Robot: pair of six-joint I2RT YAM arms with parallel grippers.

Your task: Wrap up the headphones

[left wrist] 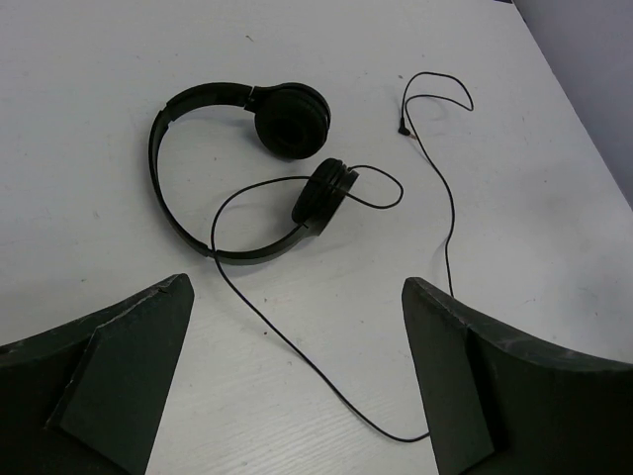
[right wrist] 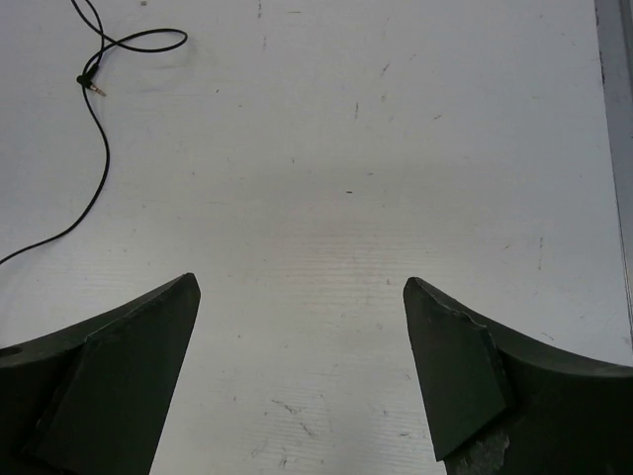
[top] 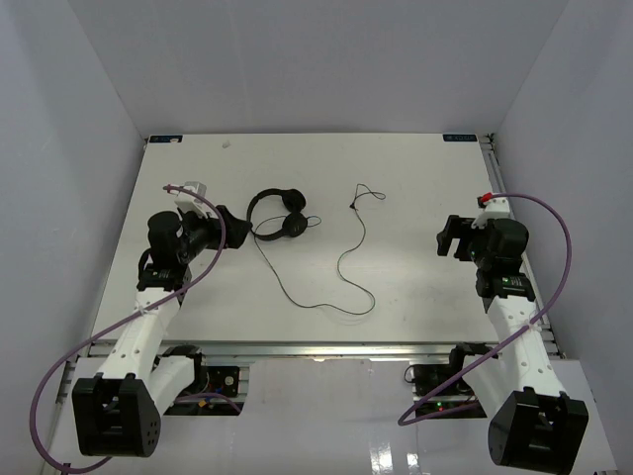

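Note:
The black headphones (top: pixel 294 226) lie flat on the white table (top: pixel 415 178), left of centre, headband arched to the left. Their thin cord (top: pixel 341 265) loops toward the near edge, then runs back up to the plug (top: pixel 353 205). My left gripper (top: pixel 232 228) is open and empty, just left of the headband. In the left wrist view the headphones (left wrist: pixel 292 121) lie ahead of the gripper (left wrist: pixel 297 285), and the cord (left wrist: pixel 297 348) passes between the fingers on the table. My right gripper (top: pixel 445 237) is open and empty, well right of the cord. The right wrist view shows the gripper (right wrist: pixel 302 282) over bare table, with the plug (right wrist: pixel 87 83) far left.
Grey walls enclose the table on three sides. A metal rail (top: pixel 326 348) runs along the near edge. Purple arm cables (top: pixel 554 287) hang beside both arms. The table's right edge (right wrist: pixel 618 148) shows in the right wrist view.

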